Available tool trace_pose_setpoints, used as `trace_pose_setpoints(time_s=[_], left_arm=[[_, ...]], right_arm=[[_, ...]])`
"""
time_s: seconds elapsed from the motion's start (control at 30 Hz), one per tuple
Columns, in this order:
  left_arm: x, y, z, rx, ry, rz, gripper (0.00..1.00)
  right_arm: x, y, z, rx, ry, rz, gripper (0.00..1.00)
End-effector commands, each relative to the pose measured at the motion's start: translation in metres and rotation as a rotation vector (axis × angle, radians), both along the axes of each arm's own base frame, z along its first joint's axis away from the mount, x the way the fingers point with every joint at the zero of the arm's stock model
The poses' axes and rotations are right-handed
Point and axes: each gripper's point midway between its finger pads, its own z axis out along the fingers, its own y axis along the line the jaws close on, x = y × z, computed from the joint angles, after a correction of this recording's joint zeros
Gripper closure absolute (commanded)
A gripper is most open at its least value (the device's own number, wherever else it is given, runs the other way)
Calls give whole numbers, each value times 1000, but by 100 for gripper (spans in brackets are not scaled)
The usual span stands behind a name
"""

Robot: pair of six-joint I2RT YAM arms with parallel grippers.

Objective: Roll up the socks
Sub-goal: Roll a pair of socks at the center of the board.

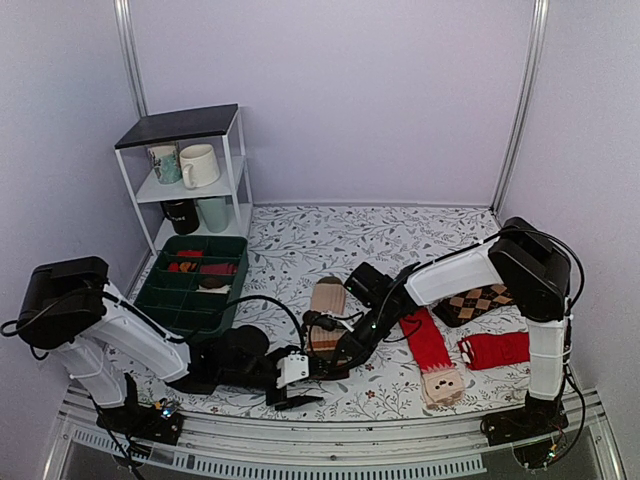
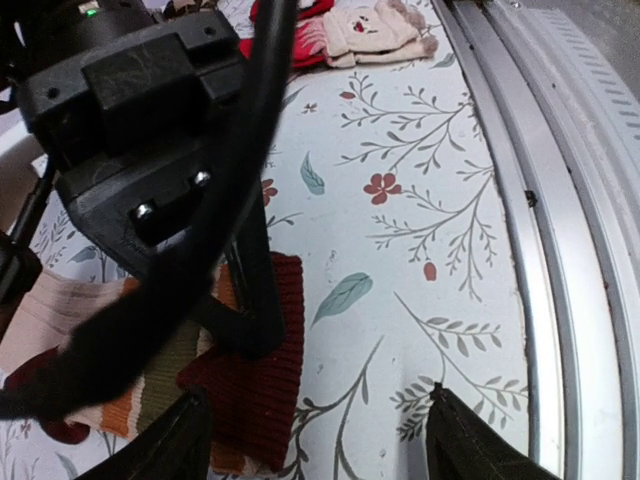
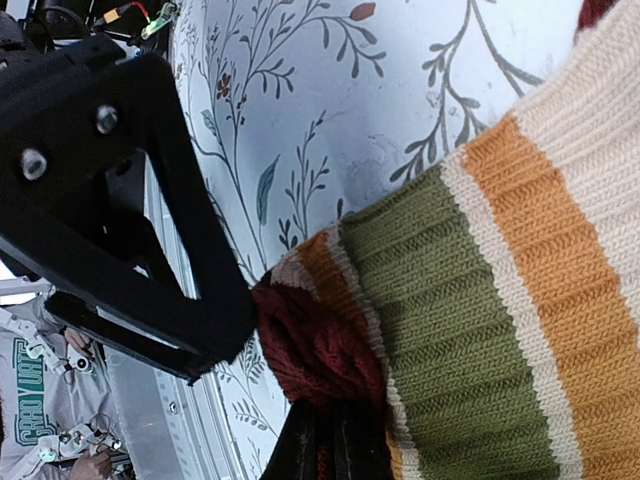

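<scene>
A striped sock (image 1: pixel 326 312), cream, orange and green with a dark red cuff (image 2: pixel 255 375), lies flat near the table's front middle. My right gripper (image 1: pixel 336 366) is shut on the dark red cuff (image 3: pixel 315 350), pinching a bunch of it at the sock's near end; the green and orange stripes (image 3: pixel 470 300) fill the right wrist view. My left gripper (image 1: pixel 297 388) is open and empty, low over the table just in front of the cuff. In the left wrist view its gap (image 2: pixel 320 415) takes in the cuff's edge and bare table.
A red sock with a bear face (image 1: pixel 432 358), a plain red sock (image 1: pixel 495 350) and a brown argyle sock (image 1: pixel 478 302) lie at the right. A green bin (image 1: pixel 160 300) and a white shelf (image 1: pixel 235 170) with mugs stand at the back left. The table's metal front rail (image 2: pixel 560 250) is close.
</scene>
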Motion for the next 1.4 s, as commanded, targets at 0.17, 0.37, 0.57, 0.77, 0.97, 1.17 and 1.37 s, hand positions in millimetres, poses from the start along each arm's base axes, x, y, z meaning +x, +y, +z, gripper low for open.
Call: trace_pose_setpoints(time_s=[0.17, 0.37, 0.57, 0.77, 0.97, 1.17, 1.37], left_arm=[[-1, -20, 2, -28, -21, -33, 25], [0, -15, -14, 23, 7, -6, 27], [6, -10, -30, 83, 17, 36, 28], [6, -10, -39, 117, 38, 40, 49], [3, -6, -42, 121, 65, 48, 100], [-1, -2, -45, 133, 129, 44, 100], [-1, 6, -46, 123, 307, 93, 100]], right_arm=[[-21, -54, -62, -299, 74, -17, 99], [-22, -55, -62, -298, 78, -16, 99], [-24, -56, -62, -297, 85, -14, 99], [-25, -56, -62, -296, 92, -10, 99], [-26, -56, -60, -283, 105, -8, 100], [-14, -46, -51, -219, 102, -41, 99], [44, -6, 28, 145, -144, -193, 85]])
